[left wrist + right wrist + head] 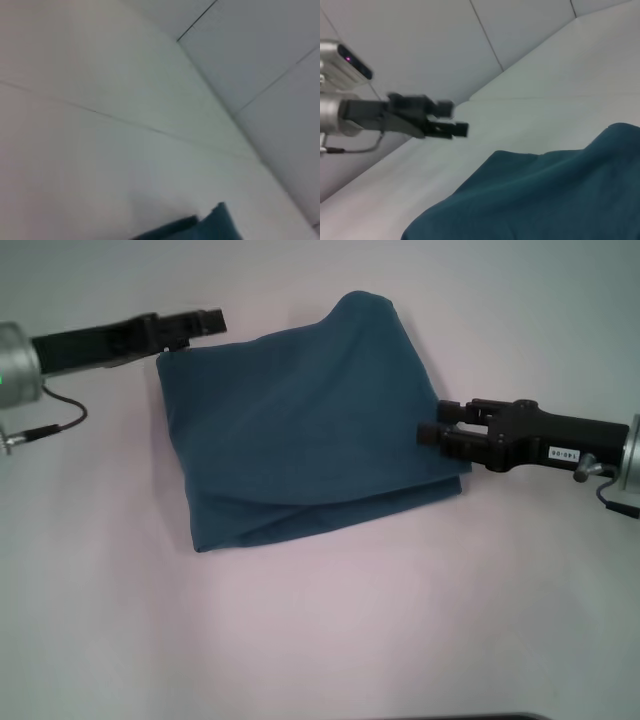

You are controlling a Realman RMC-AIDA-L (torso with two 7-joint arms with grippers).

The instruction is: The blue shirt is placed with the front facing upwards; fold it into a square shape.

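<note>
Head view: folded blue shirt (300,430) btwn end effectors.

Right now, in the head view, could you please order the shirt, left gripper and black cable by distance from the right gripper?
1. blue shirt, at the right gripper's tip.
2. left gripper, shirt's far-left corner.
3. black cable, far left.

blue shirt (300,430) mid-table | bare table (320,640) all round it

blue shirt (300,430) print hidden, arms cut off
</note>
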